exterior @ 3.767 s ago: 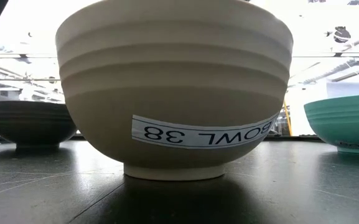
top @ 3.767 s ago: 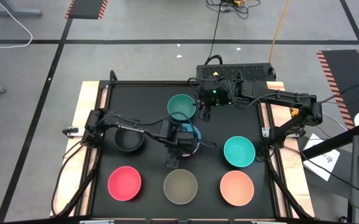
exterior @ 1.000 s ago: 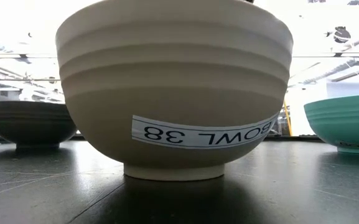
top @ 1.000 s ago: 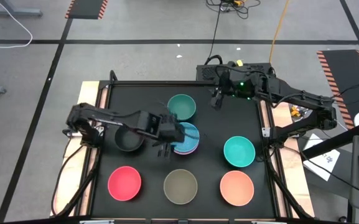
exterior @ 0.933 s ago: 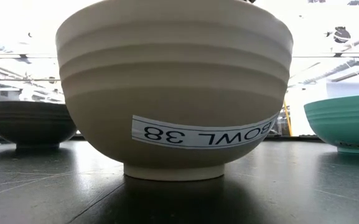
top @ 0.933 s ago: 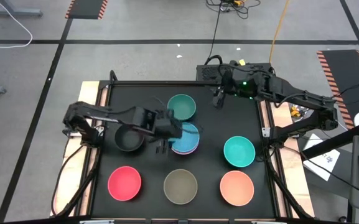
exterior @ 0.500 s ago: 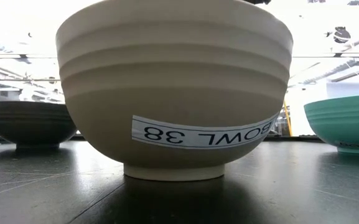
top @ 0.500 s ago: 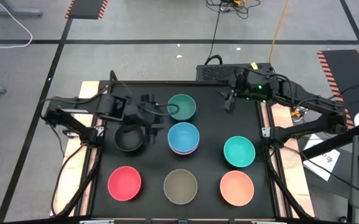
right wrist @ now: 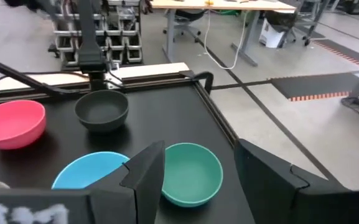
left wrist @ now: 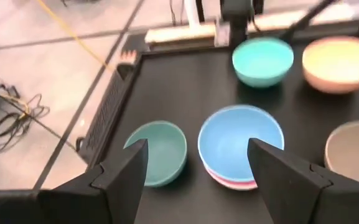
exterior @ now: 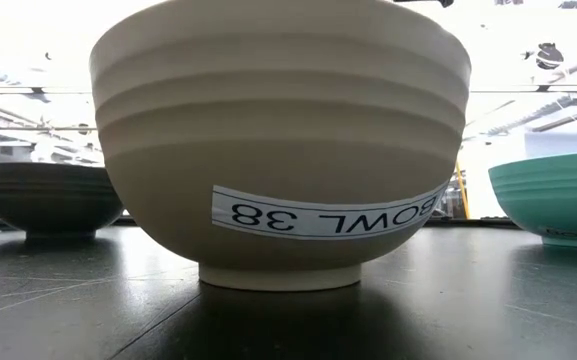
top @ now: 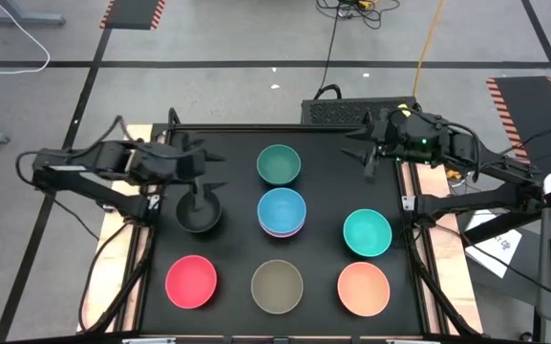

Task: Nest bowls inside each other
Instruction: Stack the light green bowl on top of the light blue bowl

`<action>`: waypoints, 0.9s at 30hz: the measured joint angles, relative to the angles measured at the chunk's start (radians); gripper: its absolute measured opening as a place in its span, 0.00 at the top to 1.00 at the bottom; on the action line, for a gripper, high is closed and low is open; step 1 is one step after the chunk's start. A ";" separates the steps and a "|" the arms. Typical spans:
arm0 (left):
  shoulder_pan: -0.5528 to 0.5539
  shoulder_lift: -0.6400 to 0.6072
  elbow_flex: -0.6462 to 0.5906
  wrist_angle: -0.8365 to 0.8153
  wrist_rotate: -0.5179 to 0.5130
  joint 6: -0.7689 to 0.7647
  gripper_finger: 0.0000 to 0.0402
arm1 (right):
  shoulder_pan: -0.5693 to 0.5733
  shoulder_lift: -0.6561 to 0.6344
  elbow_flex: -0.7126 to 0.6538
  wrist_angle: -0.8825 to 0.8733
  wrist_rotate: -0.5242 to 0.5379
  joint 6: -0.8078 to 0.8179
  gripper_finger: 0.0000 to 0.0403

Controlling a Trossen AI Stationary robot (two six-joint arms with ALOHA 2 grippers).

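A light blue bowl (top: 282,207) sits nested in a magenta bowl (top: 273,232) at the table's middle; it also shows in the left wrist view (left wrist: 241,138). A dark green bowl (top: 279,164), black bowl (top: 199,213), teal bowl (top: 367,232), red-pink bowl (top: 191,281), olive-grey bowl (top: 277,286) and peach bowl (top: 363,288) stand singly on their feet. My left gripper (top: 214,170) is open and empty, over the black bowl's far side. My right gripper (top: 362,158) is open and empty at the far right.
The black mat is framed by wooden side rails (top: 130,191). A black box (top: 356,110) sits beyond the far edge. The olive-grey bowl (exterior: 278,140) fills the low view, with the black bowl (exterior: 48,200) and teal bowl (exterior: 553,195) beside it.
My left gripper has drawn back from beside the light blue bowl toward the table's left and far edges, staying open. My right gripper has moved toward the table's right edge. The light blue bowl stays nested in the stack.
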 joint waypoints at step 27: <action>-0.018 -0.170 -0.203 0.097 0.048 0.083 0.30 | 0.240 -0.029 -0.096 -0.433 -0.209 0.275 0.54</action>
